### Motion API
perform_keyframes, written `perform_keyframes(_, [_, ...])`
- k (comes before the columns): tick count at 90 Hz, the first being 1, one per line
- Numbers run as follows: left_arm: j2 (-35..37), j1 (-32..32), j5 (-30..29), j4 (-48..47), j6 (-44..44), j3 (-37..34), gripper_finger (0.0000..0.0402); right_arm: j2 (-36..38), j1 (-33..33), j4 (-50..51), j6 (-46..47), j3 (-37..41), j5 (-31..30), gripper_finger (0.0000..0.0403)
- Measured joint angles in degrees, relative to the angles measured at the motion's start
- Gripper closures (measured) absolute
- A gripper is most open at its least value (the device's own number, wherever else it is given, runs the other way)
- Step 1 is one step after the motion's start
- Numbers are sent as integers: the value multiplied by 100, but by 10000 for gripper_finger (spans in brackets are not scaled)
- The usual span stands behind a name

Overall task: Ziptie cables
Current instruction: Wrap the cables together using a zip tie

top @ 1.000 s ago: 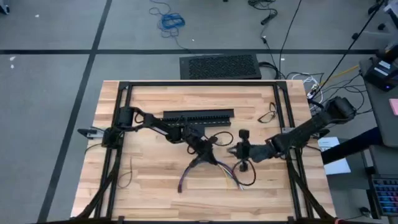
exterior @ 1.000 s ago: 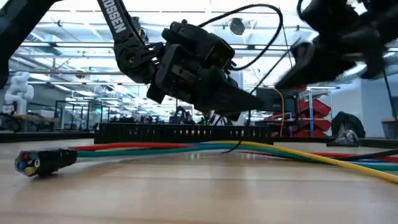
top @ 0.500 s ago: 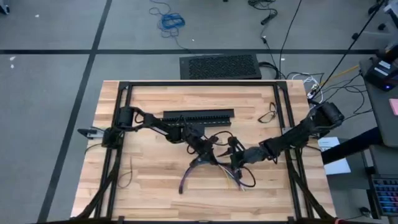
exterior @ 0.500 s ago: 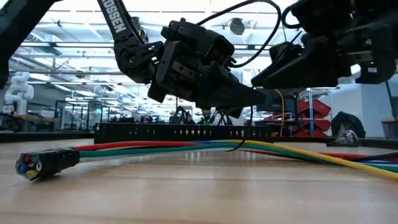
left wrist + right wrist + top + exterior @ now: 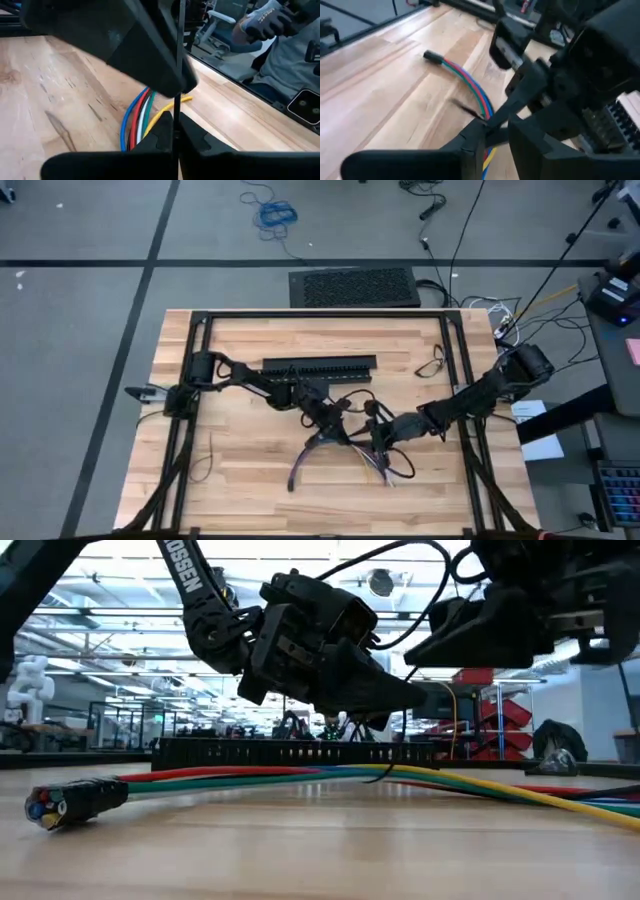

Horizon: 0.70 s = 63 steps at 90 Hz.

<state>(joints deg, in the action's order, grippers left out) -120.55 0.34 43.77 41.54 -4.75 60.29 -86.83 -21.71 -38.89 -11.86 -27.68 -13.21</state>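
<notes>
cables (image 5: 340, 448) | lying under left gripper (image 5: 335, 420), pinched on zip tie (image 5: 177, 60) | right gripper (image 5: 378, 432) just beside, fingers' state unclear | step: handing over tie | next: right takes tail

You're getting four views here. The high one is looking straight down from well above, taking in the whole wooden table (image 5: 240, 470), both arms and a fair bit of floor around it. The low one is sitting right at tabletop height, peering level across the wood into the room behind, so close that the cables (image 5: 300, 778) are running across the whole width. Each wrist camera is riding its own arm, staring past its dark fingers down at the tabletop from very near. All four are sharing the table's middle, where the cables are lying; the left wrist one is also catching a person's gloved hand (image 5: 267, 20) beyond the table's edge.
</notes>
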Motion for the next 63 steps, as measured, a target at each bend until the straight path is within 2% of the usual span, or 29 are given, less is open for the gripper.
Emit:
perform_keyframes(10, [0, 0, 0, -2, 2, 0, 394, 0, 35, 0, -1, 0, 94, 337])
perform_keyframes(22, [0, 2, -3, -2, 217, 2, 394, 0, 112, 40, 79, 0, 164, 392])
perform_keyframes(30, [0, 7, -21, -5, 568, 2, 391, 0, 111, 72, 73, 0, 160, 400])
perform_keyframes(47, [9, 33, -37, -10, 1036, 4, 337, 0, 111, 66, 67, 0, 97, 402])
perform_keyframes(63, [61, 98, -20, -360, 1082, 4, 295, 0, 103, 157, 96, 0, 66, 402])
